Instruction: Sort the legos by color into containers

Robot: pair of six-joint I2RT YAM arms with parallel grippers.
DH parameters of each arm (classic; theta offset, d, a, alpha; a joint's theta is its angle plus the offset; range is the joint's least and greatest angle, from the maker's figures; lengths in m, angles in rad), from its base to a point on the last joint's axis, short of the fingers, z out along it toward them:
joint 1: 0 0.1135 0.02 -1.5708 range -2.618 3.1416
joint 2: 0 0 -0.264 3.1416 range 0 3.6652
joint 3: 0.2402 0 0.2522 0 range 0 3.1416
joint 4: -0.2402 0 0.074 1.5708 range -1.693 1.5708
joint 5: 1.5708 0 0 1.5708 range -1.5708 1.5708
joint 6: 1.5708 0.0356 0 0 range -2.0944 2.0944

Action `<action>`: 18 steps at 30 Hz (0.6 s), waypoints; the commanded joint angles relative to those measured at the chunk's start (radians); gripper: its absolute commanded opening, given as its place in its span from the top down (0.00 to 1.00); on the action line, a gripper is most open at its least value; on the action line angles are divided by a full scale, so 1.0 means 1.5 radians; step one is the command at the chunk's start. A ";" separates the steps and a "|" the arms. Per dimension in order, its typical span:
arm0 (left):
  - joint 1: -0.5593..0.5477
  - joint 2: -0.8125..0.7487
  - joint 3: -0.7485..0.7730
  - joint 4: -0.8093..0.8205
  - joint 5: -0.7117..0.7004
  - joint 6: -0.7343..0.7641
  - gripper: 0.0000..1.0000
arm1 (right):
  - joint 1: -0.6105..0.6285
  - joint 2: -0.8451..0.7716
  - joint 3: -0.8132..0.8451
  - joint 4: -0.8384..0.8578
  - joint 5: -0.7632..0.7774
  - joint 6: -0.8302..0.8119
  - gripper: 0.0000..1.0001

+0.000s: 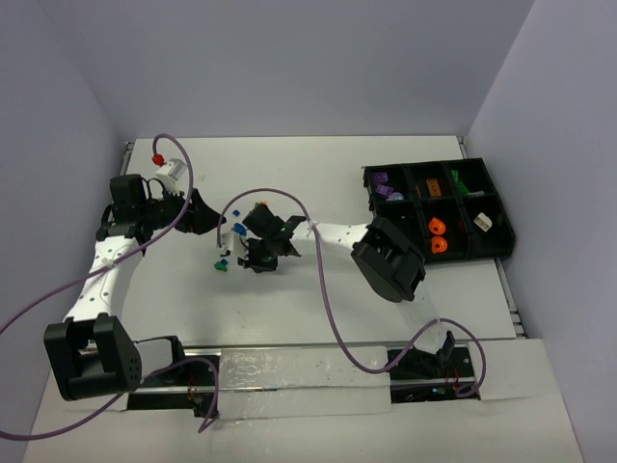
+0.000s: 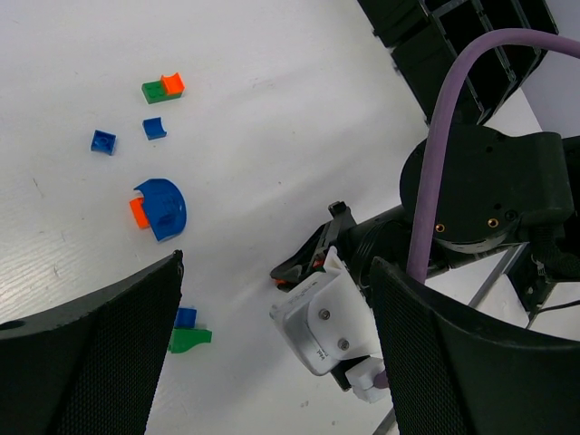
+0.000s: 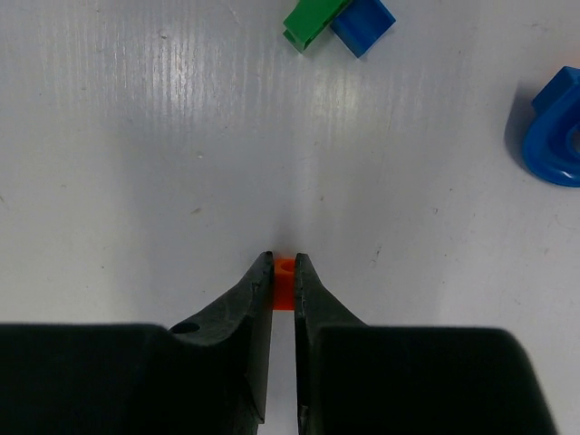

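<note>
1. We are judging the sorting as partly done. The black tray [image 1: 502, 231] at the far right of the table is already holding purple pieces [image 1: 383, 180], orange pieces [image 1: 440, 235] and green pieces [image 1: 463, 180] in separate compartments.
2. We are counting several legos left to sort, all lying loose on the white table near its middle, well apart from the tray. There is a green and orange pair [image 2: 163, 88], two small blue bricks [image 2: 102, 142] and a rounded blue piece [image 2: 163, 208] with an orange bit touching its side. A green brick [image 3: 313, 20] is lying against a blue brick [image 3: 362, 23].
3. We are seeing the right gripper [image 3: 284, 263] down at the table with its fingers clamped on the orange brick [image 3: 285, 283]. We cannot tell whether the brick is touching the surface or just clear of it.
4. The left gripper [image 1: 200, 214] is hanging beside the loose pieces with its fingers wide apart and nothing between them.
5. The held brick is looking bright, square-edged and tiny, with only a narrow strip of it showing between the pads.
6. We are reckoning that this brick belongs with the orange ones. The blues look to be the biggest share left, since we are spotting no blue in the tray.
</note>
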 commanded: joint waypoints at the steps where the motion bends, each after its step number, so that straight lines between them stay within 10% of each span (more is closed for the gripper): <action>1: -0.001 0.004 0.038 0.023 0.024 -0.003 0.11 | 0.002 -0.022 -0.035 0.009 0.040 0.004 0.94; 18: -0.001 0.000 0.066 0.094 -0.060 -0.028 0.01 | -0.078 -0.202 -0.099 0.010 0.021 0.068 1.00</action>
